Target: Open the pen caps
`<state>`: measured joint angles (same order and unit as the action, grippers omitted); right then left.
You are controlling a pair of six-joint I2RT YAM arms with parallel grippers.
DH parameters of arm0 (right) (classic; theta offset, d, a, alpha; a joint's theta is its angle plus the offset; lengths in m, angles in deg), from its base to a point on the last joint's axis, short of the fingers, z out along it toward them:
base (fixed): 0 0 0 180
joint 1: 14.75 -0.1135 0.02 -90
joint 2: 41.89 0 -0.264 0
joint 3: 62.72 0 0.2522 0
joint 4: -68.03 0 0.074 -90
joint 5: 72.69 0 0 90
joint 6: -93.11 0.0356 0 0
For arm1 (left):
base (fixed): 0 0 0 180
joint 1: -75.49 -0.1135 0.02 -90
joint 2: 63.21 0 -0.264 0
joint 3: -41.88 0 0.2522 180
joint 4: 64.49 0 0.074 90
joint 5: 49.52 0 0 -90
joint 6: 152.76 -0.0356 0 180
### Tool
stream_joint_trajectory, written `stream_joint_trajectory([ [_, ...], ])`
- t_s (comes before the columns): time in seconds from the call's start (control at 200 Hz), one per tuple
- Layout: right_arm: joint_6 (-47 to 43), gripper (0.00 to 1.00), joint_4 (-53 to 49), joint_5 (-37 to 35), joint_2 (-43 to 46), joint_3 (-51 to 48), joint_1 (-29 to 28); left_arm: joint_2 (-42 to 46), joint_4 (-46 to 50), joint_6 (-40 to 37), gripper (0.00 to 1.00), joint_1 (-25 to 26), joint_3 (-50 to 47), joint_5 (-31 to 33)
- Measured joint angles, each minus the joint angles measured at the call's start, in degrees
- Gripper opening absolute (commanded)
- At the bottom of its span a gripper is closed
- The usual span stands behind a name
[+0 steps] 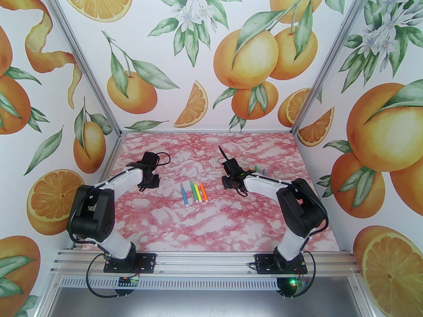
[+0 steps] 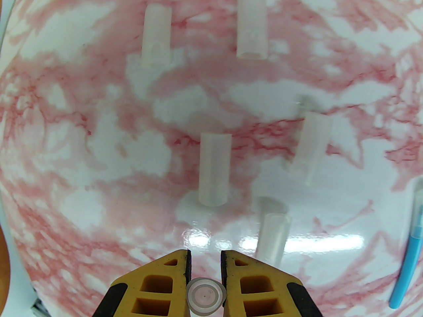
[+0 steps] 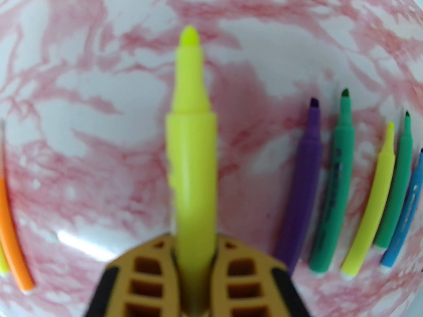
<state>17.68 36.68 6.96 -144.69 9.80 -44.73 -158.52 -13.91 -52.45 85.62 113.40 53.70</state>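
Right gripper (image 3: 195, 241): jaws clamped on the yellow pen (image 3: 191, 144). The pen's long axis runs in line with the fingers, bare tip pointing away, rear end hidden between them. Five uncapped pens (image 3: 333, 193) lie right of it, tips likewise. Left gripper (image 2: 205, 254): narrowly parted, pinching a clear cap (image 2: 206, 296) seen end-on.

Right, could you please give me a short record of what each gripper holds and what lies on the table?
left gripper: shut on a clear cap
right gripper: shut on a yellow pen, tip bare
loose caps: five, clear, lying on the table
uncapped pens: at least four in a row
middle pens: four, side by side
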Motion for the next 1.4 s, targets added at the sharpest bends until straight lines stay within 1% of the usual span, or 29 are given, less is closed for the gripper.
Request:
stream_joint_trajectory([
  [0.13,0.28,0.0,-0.79,-0.31,-1.7,0.5,0.02,-1.88,0.5,-0.17,0.01,-0.11,0.22,0.39],
  [0.335,1.09,0.0,-1.18,-0.44,-2.01,0.66,0.74,-4.17,1.16,-0.24,0.02,-0.11,0.22,0.31],
  [0.675,2.19,0.0,-1.46,-0.15,-3.1,1.86,2.01,-5.92,2.23,-0.44,0.07,-0.11,1.4,0.28],
  [0.866,2.64,0.08,-1.81,0.13,-3.3,2.23,2.27,-5.95,2.25,-0.46,0.14,-0.11,1.4,0.28],
  [1.101,3.19,0.16,-1.92,0.28,-3.32,2.32,2.36,-6.05,2.32,-0.48,0.18,-0.11,1.51,0.26],
  [1.401,3.28,0.22,-2.23,0.28,-3.32,2.32,2.54,-6.32,2.45,-0.96,0.24,-0.11,1.68,0.31],
])
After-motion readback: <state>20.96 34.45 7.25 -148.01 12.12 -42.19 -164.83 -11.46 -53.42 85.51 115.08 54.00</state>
